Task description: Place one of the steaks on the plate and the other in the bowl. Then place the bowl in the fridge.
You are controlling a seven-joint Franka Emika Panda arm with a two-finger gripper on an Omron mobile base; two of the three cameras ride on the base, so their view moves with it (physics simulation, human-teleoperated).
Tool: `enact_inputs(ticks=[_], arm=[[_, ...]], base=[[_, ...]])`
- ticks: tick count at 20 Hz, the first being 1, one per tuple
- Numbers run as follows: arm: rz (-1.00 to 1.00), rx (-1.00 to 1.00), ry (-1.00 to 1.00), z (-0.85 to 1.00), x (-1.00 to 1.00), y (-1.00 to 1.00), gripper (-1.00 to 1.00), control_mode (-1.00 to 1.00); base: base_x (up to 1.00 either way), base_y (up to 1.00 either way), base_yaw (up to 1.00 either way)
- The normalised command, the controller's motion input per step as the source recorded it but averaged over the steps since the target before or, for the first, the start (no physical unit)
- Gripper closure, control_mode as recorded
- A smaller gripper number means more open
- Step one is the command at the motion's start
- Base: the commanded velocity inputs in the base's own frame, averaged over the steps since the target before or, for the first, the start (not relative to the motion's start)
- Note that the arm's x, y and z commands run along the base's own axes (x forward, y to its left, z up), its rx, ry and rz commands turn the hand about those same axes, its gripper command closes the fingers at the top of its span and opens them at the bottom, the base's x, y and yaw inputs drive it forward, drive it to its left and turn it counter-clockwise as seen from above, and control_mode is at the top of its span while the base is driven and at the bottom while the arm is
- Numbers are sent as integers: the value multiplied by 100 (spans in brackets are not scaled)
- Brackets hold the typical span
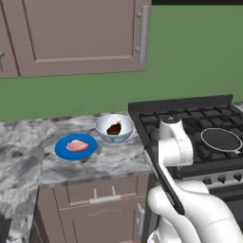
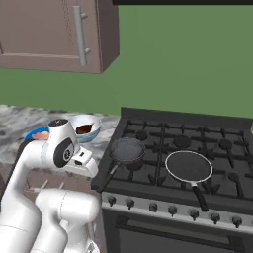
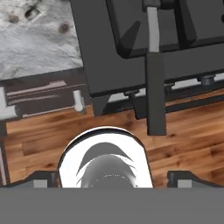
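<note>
On the marble counter the blue plate (image 1: 59,150) carries the pale pink steak (image 1: 77,145). Just right of it, the bowl (image 1: 102,127) holds the dark reddish-brown steak (image 1: 114,128). From the other side I see the bowl (image 2: 93,122) with the dark steak (image 2: 85,129), and a sliver of the plate (image 2: 36,133) behind my arm. My arm is folded in front of the stove, away from both dishes. My gripper (image 3: 111,180) points down at the floor, open, its fingertips (image 3: 41,180) wide apart with nothing between them. The fridge is out of view.
A black stove (image 1: 156,114) stands right of the counter (image 1: 28,156), with a small pan (image 2: 127,149) and a larger pan (image 2: 189,166) on it. A pan handle (image 3: 155,87) juts over the stove's front edge above the wooden floor (image 3: 188,144). Brown cabinets (image 1: 76,33) hang overhead.
</note>
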Motion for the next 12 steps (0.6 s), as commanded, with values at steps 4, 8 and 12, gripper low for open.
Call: enact_inputs(ticks=[4, 8, 12], arm=[[0, 0, 0, 0, 0, 0, -100, 100], [0, 0, 0, 0, 0, 0, -100, 100], [0, 0, 0, 0, 0, 0, -100, 100]], base=[[17, 63, -8], [42, 54, -7], [78, 43, -1]])
